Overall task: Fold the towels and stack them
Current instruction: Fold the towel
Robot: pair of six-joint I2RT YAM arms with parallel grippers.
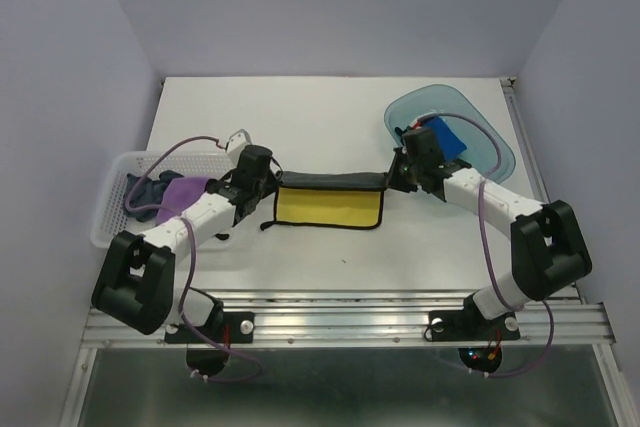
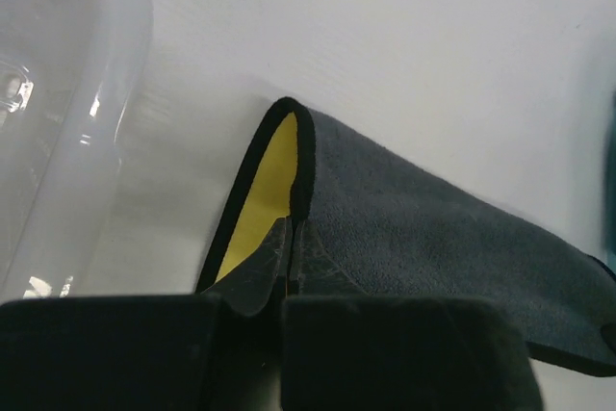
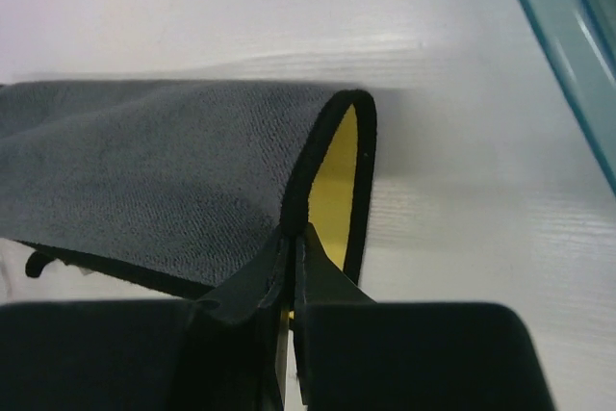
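A yellow and grey towel (image 1: 330, 205) with black edging sat at the middle of the bench (image 1: 330, 117), stretched sideways between the two arms. Its far edge showed a dark grey strip, and the yellow face spread out nearer the arm bases. A short black loop trailed from its near left corner.

The left tool (image 1: 268, 190) gripped the towel's far left corner. In the left wrist view its fingers (image 2: 265, 276) were pressed together on the doubled edge, where the grey side curled over the yellow. The right tool (image 1: 392, 179) gripped the far right corner in the same way. The right wrist view showed its fingers (image 3: 327, 281) pinched tight on the black-edged fold, with grey outside and yellow inside. At both held corners the cloth stood a little above the bench and cast a soft shadow on it.

Left of the yellow and grey towel, just beyond the left tool, stood a white basket (image 1: 110, 217). A purple towel (image 1: 185, 190) and a dark navy towel (image 1: 145, 190) lay crumpled inside it, touching each other. To the right of the yellow and grey towel and farther back, just behind the right tool, lay a clear teal tray (image 1: 490, 147). A blue towel (image 1: 447, 137) lay in it, partly hidden by the right arm's wrist.
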